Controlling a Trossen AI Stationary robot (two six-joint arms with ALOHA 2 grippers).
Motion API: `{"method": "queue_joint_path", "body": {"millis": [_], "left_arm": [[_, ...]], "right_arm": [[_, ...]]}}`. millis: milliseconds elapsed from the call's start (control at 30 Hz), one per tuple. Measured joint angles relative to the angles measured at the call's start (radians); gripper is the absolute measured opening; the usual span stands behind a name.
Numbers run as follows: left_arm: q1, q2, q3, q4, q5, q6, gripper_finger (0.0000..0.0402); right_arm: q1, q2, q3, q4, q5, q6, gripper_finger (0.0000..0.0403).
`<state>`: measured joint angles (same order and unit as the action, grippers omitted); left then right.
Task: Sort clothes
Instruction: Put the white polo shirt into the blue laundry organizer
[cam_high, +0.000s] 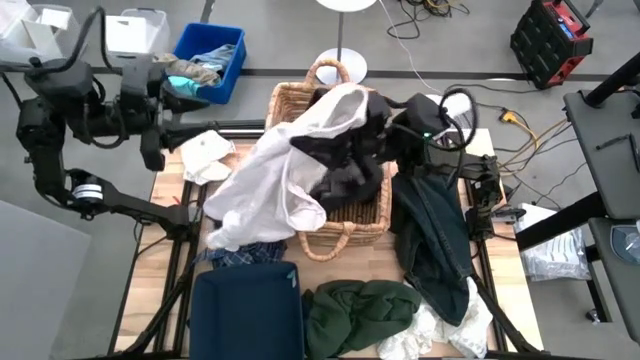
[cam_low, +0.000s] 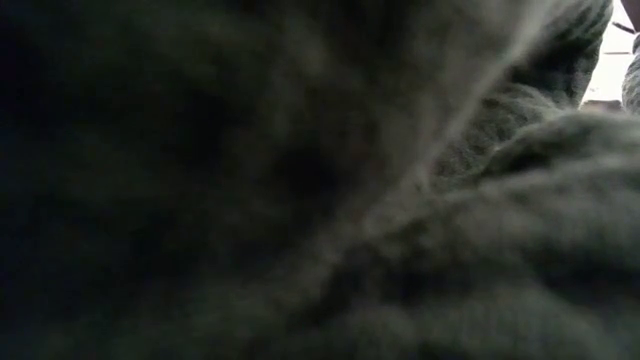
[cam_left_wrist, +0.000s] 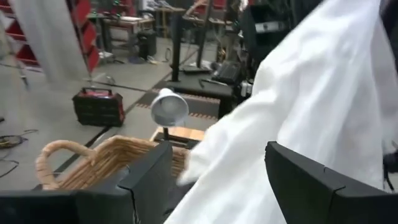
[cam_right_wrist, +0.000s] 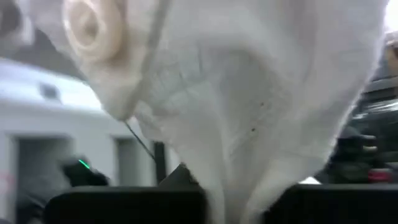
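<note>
The right gripper (cam_right_wrist: 217, 202) was closed on a white garment (cam_high: 290, 170) that draped over the wicker basket (cam_high: 345, 235). The left gripper (cam_left_wrist: 217, 180) stood open beside the basket. A dark green garment (cam_high: 360, 310) lay on the table (cam_high: 340, 270).

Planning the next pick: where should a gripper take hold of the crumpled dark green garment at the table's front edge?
Grip the raised fold near the middle of the dark green garment, coming straight down from above. It lies bunched in a heap, so the ridges give the gripper something to pinch.

text: none legible | labels: none | brands: none | numbers: none | signs: none
</note>
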<state>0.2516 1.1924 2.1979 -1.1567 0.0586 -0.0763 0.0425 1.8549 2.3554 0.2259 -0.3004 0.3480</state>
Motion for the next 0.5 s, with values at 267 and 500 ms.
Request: {"method": "queue_joint_path", "body": {"millis": [267, 500], "left_arm": [[0.0, -0.002, -0.001, 0.002, 0.088, 0.004, 0.0236], [-0.002, -0.001, -0.001, 0.003, 0.32, -0.038, 0.0236]], "right_arm": [[0.043, 0.0, 0.0, 0.211, -0.022, 0.245, 0.0009], [0.092, -0.023, 0.001, 0.281, -0.001, 0.305, 0.0009]]}}
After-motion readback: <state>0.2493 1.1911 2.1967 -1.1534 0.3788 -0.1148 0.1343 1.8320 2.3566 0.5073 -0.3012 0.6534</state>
